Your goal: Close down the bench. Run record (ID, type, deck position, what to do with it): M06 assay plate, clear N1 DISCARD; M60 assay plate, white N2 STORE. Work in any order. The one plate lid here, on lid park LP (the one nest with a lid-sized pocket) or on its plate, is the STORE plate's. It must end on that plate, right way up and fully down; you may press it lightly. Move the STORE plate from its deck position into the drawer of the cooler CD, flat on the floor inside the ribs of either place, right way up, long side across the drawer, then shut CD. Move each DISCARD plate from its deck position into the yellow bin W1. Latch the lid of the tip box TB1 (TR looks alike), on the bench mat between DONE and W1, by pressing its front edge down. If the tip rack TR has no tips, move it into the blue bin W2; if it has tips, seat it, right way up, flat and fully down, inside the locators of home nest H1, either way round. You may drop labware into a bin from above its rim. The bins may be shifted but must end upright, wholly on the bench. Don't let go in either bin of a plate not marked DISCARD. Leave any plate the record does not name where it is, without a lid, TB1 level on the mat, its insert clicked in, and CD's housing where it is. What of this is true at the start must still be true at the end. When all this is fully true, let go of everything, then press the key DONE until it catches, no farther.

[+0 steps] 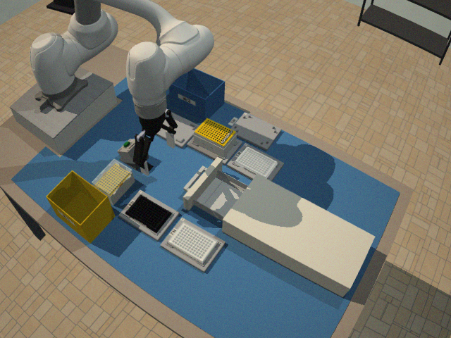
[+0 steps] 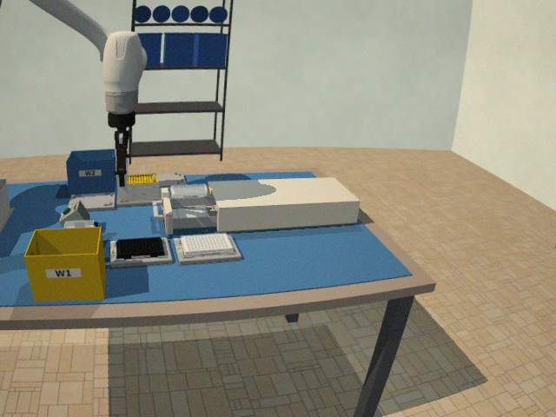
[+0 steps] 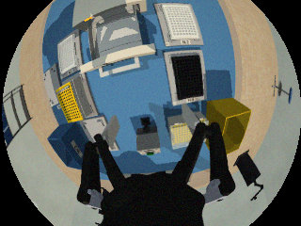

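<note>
Hanging from the white arm at upper left of the top view, the gripper [image 1: 154,151] points down with its fingers spread wide and nothing between them, above the blue mat [image 1: 254,291] beside the DONE key [image 1: 126,144]. Left of centre, the tip box TB1 [image 1: 113,179] stands just beside the yellow bin W1 [image 1: 74,214]. Right of these lie a black plate [image 1: 148,213] and a white plate [image 1: 192,243], each in a grey nest. Above centre, the yellow-topped tip rack TR [image 1: 213,133] stands in front of the blue bin W2 [image 1: 215,95], with another white-looking plate [image 1: 254,161] to its right. At centre the drawer [image 1: 209,192] of the cooler CD [image 1: 302,236] stands pulled out.

In the exterior view the gripper [image 2: 121,172] hangs in the upper left, just right of bin W2 [image 2: 89,167] and beside the tip rack [image 2: 141,179]. Bin W1 [image 2: 64,269] stands at lower left; the cooler [image 2: 287,201] spans the centre.

In the wrist view the two dark fingers splay wide at the bottom, holding nothing, with the DONE key [image 3: 149,137] and the tip box [image 3: 181,135] between them, farther off.
</note>
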You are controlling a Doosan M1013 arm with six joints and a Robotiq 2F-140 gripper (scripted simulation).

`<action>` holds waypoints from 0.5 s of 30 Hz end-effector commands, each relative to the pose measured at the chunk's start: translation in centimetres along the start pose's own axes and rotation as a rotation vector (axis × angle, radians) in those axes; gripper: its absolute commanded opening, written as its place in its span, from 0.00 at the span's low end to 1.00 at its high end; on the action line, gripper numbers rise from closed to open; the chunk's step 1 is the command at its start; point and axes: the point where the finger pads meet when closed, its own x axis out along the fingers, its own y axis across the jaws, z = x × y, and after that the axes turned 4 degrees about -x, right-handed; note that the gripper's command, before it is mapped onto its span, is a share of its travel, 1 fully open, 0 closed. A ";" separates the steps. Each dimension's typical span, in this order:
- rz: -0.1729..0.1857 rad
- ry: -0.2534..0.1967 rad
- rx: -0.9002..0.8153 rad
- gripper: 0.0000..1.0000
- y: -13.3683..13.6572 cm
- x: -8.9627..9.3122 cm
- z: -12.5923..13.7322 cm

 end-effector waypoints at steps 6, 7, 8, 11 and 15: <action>0.000 0.000 0.000 0.87 -1.4 0.4 -2.5; 0.000 0.000 0.000 0.87 -1.6 0.5 -2.9; 0.000 0.000 0.000 0.87 -1.8 0.5 -3.2; 0.000 0.000 0.000 0.87 -2.4 0.7 -4.3; 0.000 0.000 0.000 0.87 -2.8 0.8 -4.9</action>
